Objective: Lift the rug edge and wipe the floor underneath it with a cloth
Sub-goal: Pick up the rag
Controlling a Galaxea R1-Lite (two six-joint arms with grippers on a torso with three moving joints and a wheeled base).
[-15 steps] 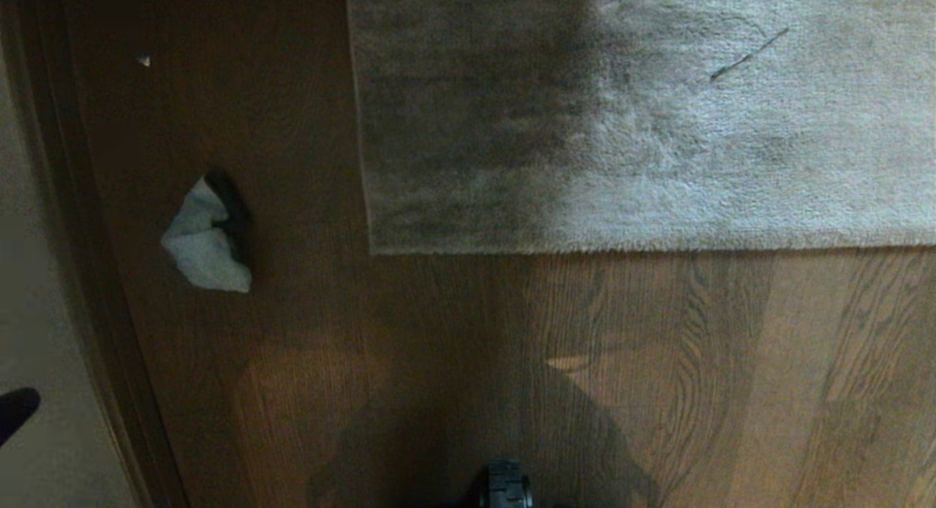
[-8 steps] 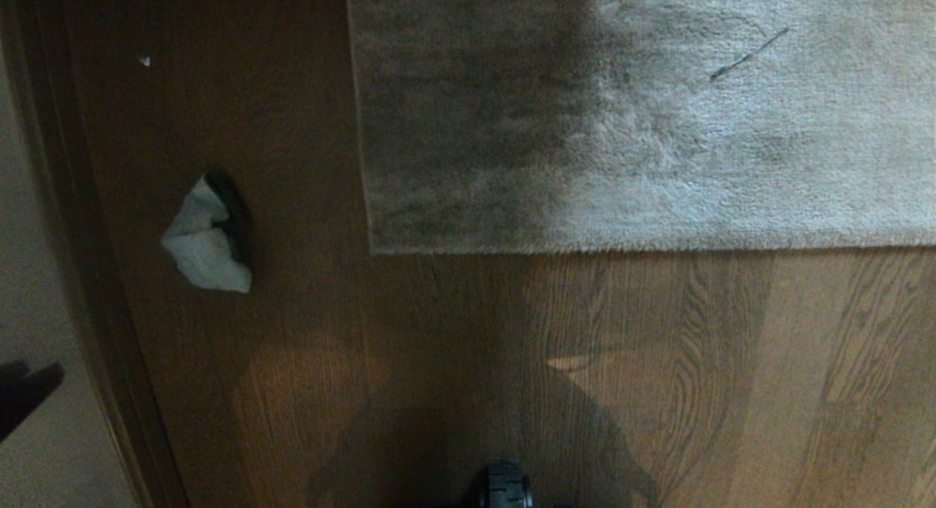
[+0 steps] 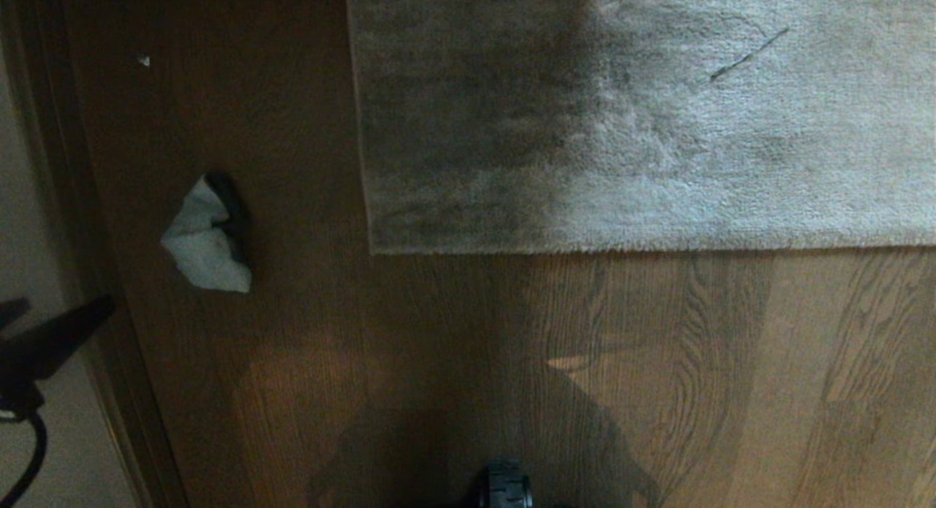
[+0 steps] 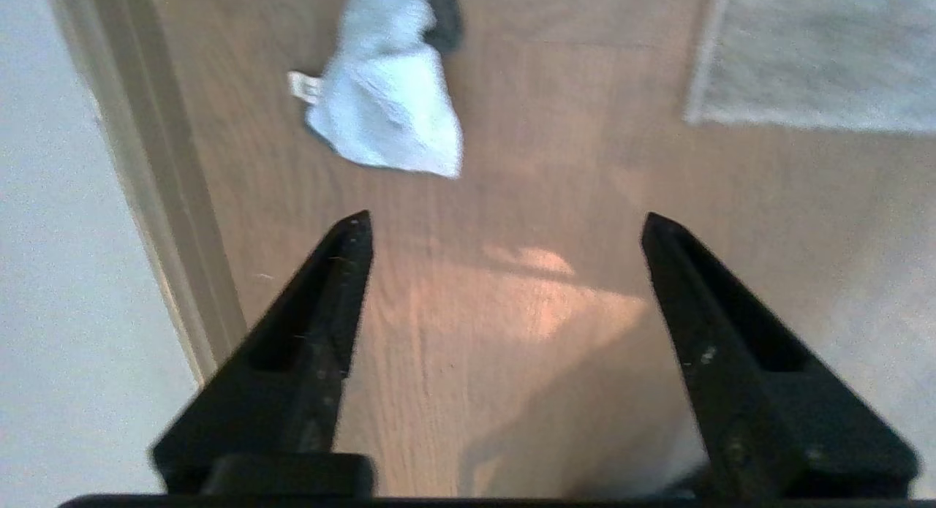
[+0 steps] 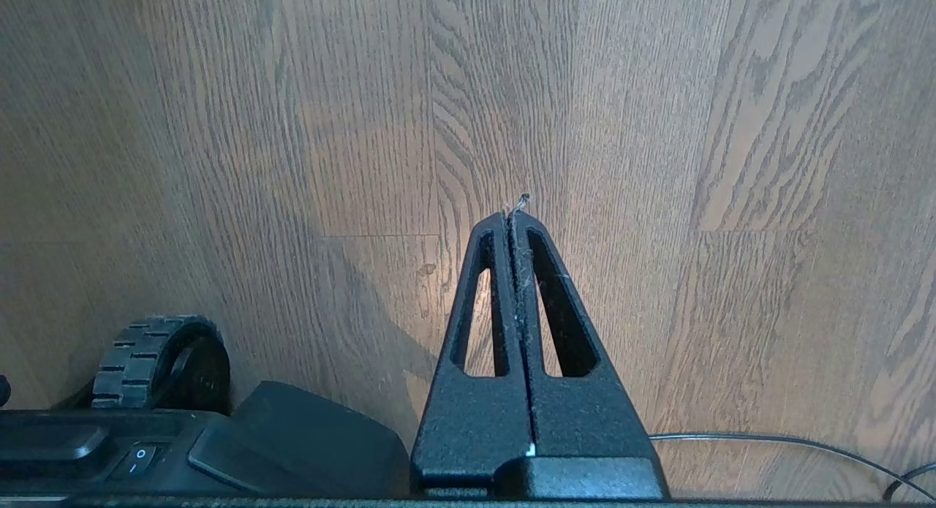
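While the left claw (image 4: 504,219) hangs over the floor (image 3: 439,362) at the far left of the head view, beside the pale wall and its dark baseboard (image 3: 80,223), its two black fingers (image 4: 322,303) stand wide apart with nothing between them. Its wrist view shows bare wood-grain planks in the gap between the fingers, and the cloth (image 4: 387,106) lying beyond the fingertips, clear of them.

Next to the right, the cloth (image 3: 205,241) sits crumpled on the floor, pale against the brown boards, with a dark patch along its right side. It lies apart from the rug, with a strip of bare floor between them.

Further right, the rug edge (image 3: 585,249) lies flat on the planks, its square corner (image 3: 373,251) nearest the cloth; the rug's left part is in shadow, and a thin dark strand (image 3: 749,53) rests on its pile.

Out of the head view, the right claw (image 5: 515,215) is pressed shut, empty, pointing at bare planks, with a black wheel (image 5: 157,362) of the base and a thin cable (image 5: 790,449) nearby.
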